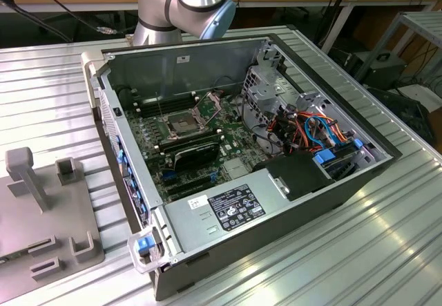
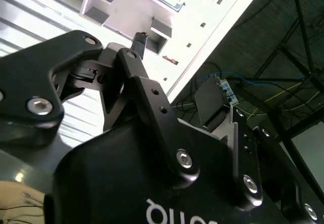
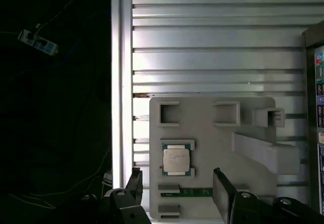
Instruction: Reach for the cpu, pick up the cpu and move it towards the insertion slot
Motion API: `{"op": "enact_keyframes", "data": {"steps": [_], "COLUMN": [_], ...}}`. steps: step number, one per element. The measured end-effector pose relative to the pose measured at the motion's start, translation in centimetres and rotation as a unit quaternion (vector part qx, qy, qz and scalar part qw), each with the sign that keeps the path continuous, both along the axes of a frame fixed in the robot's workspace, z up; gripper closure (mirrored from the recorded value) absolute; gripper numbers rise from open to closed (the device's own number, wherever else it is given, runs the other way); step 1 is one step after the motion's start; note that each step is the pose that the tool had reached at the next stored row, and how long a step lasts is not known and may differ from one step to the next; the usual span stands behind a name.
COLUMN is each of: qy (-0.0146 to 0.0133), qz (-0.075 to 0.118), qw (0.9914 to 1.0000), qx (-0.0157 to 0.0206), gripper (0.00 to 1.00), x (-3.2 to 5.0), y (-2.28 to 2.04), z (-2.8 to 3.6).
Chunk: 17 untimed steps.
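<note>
The cpu [image 3: 176, 160], a small square chip with a silvery lid, lies flat in a nest on the grey fixture plate [image 3: 212, 143]. My gripper [image 3: 178, 186] hangs above the plate, open, with one black finger [image 3: 134, 182] on each side of the cpu's line and nothing between them. In the second wrist view a black finger [image 2: 140, 38] points at the same plate [image 2: 126, 11]. The insertion slot [image 1: 181, 123], a square socket with a silvery frame and dark centre, sits on the motherboard inside the open computer case [image 1: 235, 202] in the exterior view.
A green memory strip [image 3: 188, 191] lies in a groove on the plate just beside the cpu. Raised posts and brackets [image 3: 266, 153] stand on the plate [image 1: 48, 216]. The ribbed metal table [image 1: 387, 251] carries the case; a black card [image 1: 195, 153] and cables [image 1: 311, 130] crowd its inside.
</note>
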<state>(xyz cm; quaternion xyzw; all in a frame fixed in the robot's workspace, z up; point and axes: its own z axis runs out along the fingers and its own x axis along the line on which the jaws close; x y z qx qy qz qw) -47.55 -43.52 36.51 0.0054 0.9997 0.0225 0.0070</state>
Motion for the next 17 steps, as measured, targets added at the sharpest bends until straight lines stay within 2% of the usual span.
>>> {"op": "enact_keyframes", "data": {"steps": [4, 6, 8, 17], "qy": [0.0017, 0.0029, 0.0043, 0.0058], "qz": [0.000, 0.000, 0.000, 0.000], "qw": [1.00000, 1.00000, 0.99999, 0.99998], "qx": [0.0000, -0.0002, -0.0002, -0.0013], "gripper": [0.34, 0.34, 0.34, 0.34], "x": [0.00, 0.01, 0.05, 0.05], "y": [-0.57, -0.58, -0.60, -0.60], "z": [-0.65, -1.02, -1.71, -2.79]}}
